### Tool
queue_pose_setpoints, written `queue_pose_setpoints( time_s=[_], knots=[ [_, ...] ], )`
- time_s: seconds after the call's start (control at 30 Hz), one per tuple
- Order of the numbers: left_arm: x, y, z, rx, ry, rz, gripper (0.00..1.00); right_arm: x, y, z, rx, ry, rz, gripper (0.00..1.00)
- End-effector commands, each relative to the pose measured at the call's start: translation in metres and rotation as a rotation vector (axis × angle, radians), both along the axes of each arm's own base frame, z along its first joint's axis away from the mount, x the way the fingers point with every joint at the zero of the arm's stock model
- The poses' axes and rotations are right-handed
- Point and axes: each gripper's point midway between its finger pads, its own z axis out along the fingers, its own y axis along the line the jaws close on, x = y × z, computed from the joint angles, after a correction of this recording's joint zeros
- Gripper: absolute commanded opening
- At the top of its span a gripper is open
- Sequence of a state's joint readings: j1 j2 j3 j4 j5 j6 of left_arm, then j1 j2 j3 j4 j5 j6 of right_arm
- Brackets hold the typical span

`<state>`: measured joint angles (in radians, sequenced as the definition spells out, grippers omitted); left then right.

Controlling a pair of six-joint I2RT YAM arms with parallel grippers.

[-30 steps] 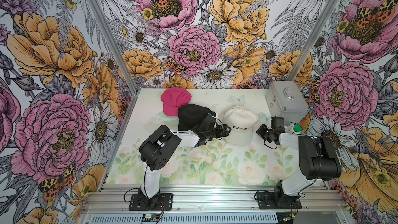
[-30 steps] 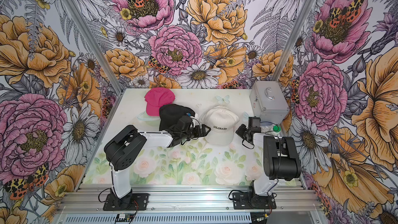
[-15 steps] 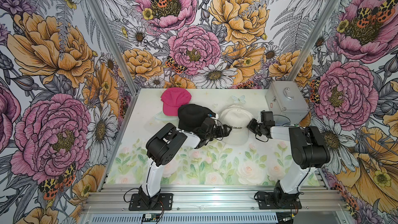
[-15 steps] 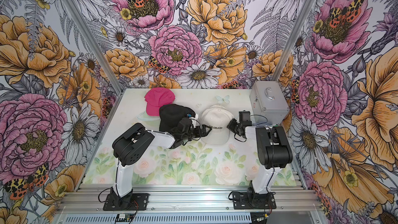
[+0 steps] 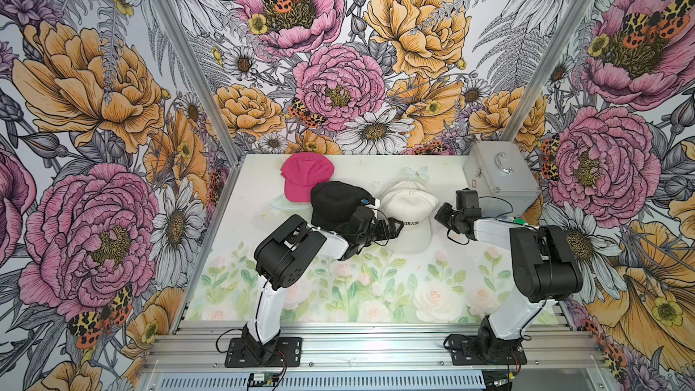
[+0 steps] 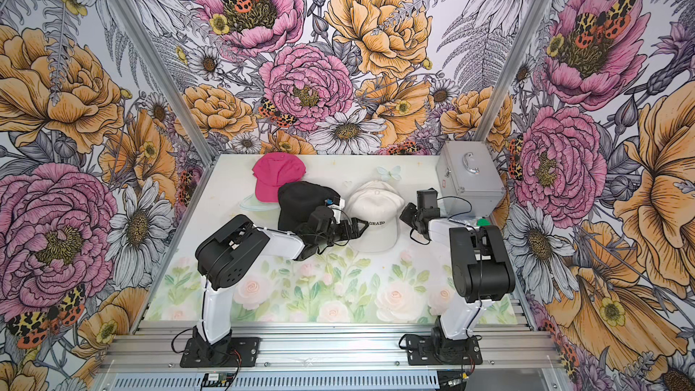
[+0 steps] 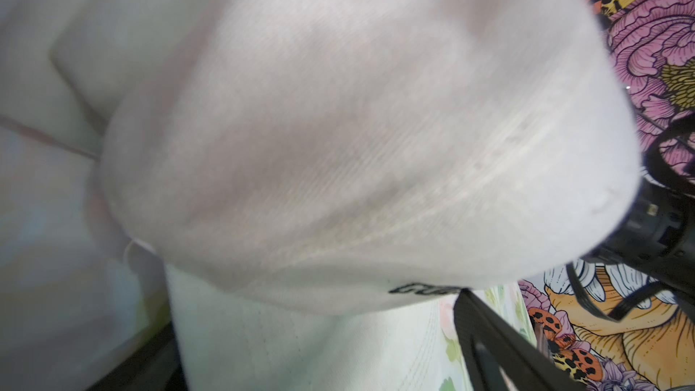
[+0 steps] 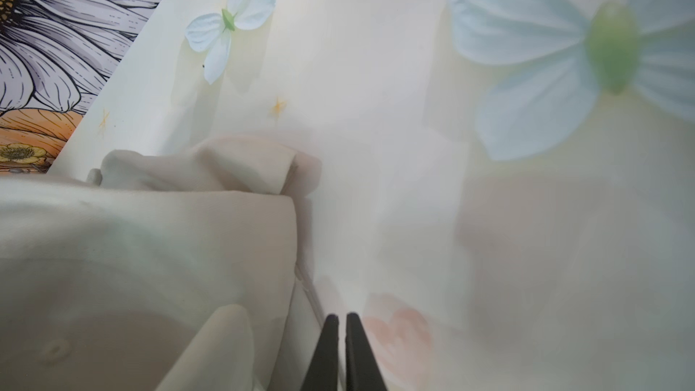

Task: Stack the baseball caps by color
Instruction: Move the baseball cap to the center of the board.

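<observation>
Pink cap (image 5: pixel 306 176): upper left of the bench (image 5: pixel 338 306), brim toward the frame bottom.
Black cap (image 5: pixel 336 203): just right of and below the pink one, touching it.
Left gripper (image 5: pixel 394 228): centre frame, jaws spread wide at the lettered front of the cream cap (image 5: pixel 410 204). In the left wrist view the crown fills the frame and the brim runs down between the fingers (image 7: pixel 489 336); no pinch is evident.
Right gripper (image 5: pixel 440 216): at the cream cap's right edge, jaws nearly together, nothing between them.
Silver case (image 5: pixel 500 178): far right, apart from the caps.

Handling, judged: light, soft cloth. The crown will likely dent and fold under a pinch; the brim is the stiffer part. The best hold looks like the brim edge or the seam where the brim meets the crown. A crown-only grip risks bunching the fabric and shifting the pile.
</observation>
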<state>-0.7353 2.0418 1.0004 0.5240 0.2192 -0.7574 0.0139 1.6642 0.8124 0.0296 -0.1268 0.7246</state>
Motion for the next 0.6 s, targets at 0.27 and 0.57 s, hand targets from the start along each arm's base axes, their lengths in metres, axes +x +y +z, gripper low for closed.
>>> queue_pose_setpoints(
  time_s=[0.27,0.57],
  knots=[
    [-0.025,0.015,0.018,0.030,0.078,-0.014,0.99,-0.090,0.027,0.015,0.071,0.068,0.166,0.38],
    [-0.029,-0.002,0.013,0.016,0.106,-0.048,0.99,-0.159,0.062,-0.012,0.071,0.170,0.200,0.24]
  ],
)
